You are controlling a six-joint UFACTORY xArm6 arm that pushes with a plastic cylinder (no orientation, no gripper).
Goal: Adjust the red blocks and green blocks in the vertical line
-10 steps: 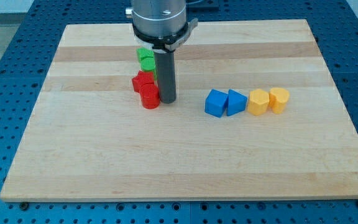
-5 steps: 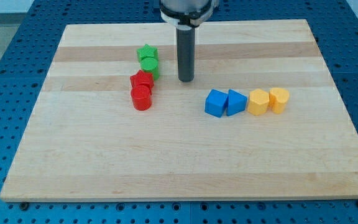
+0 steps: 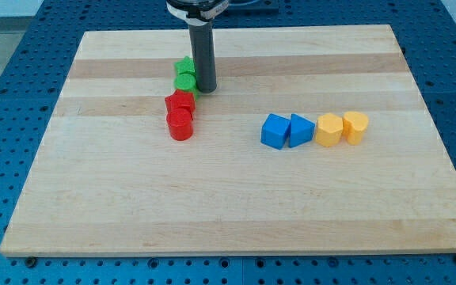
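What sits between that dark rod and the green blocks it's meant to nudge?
Nothing visible. My tip is right beside the green blocks, on their right in the view, with the red blocks just below them.

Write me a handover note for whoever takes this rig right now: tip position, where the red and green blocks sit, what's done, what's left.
My tip sits against the right side of the lower green block.
Green star block is just above it, partly hidden by the rod.
The red star block and red cylinder are stacked below, slightly left of the greens.
Done: four blocks form a rough column.
Left: nudge the greens left to straighten the line.
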